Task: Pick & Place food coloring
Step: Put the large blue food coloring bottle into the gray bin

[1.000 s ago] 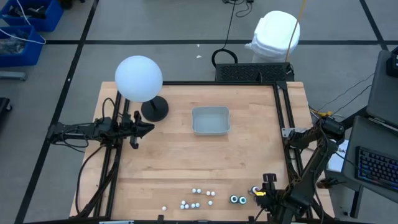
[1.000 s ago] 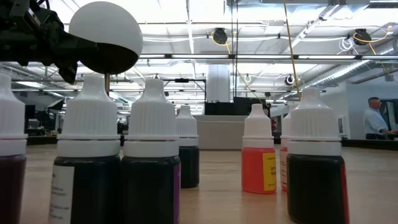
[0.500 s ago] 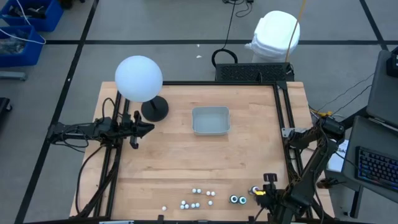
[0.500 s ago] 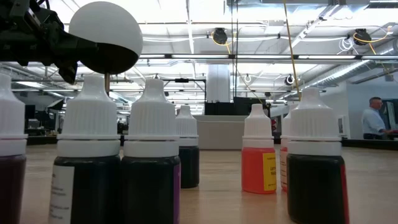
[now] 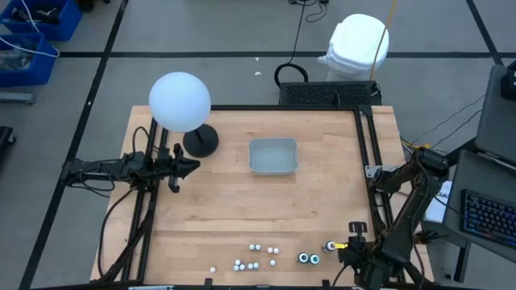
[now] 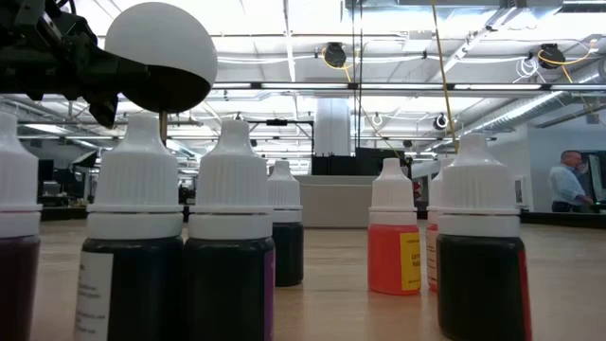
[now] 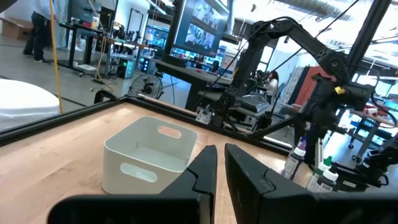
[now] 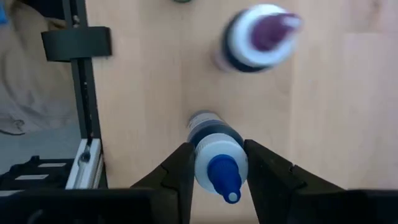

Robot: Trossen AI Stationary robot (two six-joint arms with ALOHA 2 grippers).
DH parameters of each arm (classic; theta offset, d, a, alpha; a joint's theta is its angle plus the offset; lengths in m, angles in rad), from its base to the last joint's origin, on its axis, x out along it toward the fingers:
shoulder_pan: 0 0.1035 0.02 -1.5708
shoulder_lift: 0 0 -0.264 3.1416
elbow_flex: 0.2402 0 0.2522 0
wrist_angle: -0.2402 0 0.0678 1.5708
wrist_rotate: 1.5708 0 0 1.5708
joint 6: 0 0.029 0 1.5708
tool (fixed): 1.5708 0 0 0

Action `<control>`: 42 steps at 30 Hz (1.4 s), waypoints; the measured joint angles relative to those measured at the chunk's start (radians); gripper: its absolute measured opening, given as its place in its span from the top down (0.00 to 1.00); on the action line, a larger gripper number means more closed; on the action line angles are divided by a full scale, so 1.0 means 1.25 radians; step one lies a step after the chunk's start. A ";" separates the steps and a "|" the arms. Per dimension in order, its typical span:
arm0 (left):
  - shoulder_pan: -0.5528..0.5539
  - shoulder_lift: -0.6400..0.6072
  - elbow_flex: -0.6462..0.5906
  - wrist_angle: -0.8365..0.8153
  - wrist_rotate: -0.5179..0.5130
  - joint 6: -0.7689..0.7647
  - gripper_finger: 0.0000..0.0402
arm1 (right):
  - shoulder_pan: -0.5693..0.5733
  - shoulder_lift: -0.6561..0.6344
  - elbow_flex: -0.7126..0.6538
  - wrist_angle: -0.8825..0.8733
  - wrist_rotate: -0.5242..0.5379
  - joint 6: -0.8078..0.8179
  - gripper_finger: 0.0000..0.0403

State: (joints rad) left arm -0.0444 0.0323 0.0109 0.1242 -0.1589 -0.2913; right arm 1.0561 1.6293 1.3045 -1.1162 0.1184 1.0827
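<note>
Shifting slightly toward the table's right edge since a second ago, the right gripper (image 8: 216, 163) is now squeezing a blue-tipped bottle (image 8: 214, 152) of food coloring between its fingers at the near right corner — the pick looks made. The other bottles (image 5: 256, 256) are standing along the near edge, well apart from the tray (image 5: 273, 155). The left gripper (image 7: 219, 167) is waiting clenched and empty over the left side.

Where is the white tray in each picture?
High view: the tray sits mid-table, toward the far edge.
Low view: a pale box behind the bottles may be it; cannot tell for sure.
Left wrist view: tray just ahead of the left tool.
Right wrist view: not in it.
Shared landmark: the black rail along the table's right side, also behind the tray in the left wrist view.
</note>
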 joint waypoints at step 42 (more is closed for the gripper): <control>0.000 0.000 0.000 0.000 -0.008 0.062 0.91 | -0.511 -0.236 0.000 -0.087 0.179 -0.438 0.73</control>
State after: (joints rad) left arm -0.0444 0.0326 0.0109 0.1242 -0.1688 -0.2143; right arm 0.4172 1.3342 1.3045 -1.2253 0.3423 0.5356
